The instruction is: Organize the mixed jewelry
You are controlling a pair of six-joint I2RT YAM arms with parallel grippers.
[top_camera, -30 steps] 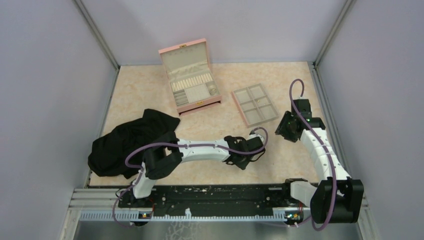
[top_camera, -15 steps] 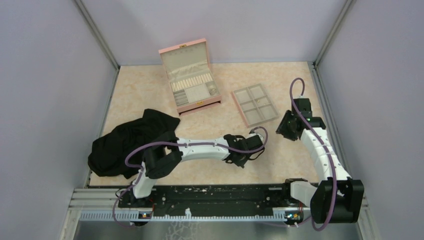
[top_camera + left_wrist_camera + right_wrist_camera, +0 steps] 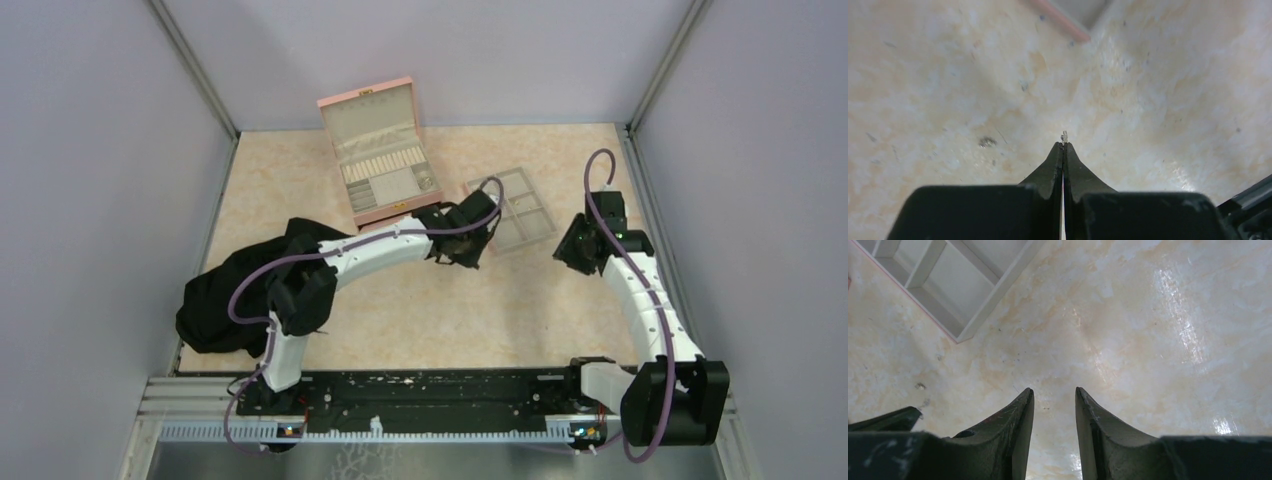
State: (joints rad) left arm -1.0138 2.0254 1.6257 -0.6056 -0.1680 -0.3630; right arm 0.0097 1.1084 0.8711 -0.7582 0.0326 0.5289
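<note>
Presently left gripper (image 3: 1064, 146) is clenched on a tiny silvery piece (image 3: 1064, 135) protruding at its tips, near the tray (image 3: 528, 218) corner. Right gripper (image 3: 1054, 396) stands parted, empty. Recommend: carry level, lower well inside the tray before letting go.

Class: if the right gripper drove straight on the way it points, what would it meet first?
Probably bare tabletop; the right gripper frames nothing else. The tray lies left of that line.

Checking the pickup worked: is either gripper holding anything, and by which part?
The left gripper pinches a tiny silvery jewelry piece between its tips; which part is too small to tell. The right gripper holds nothing.
</note>
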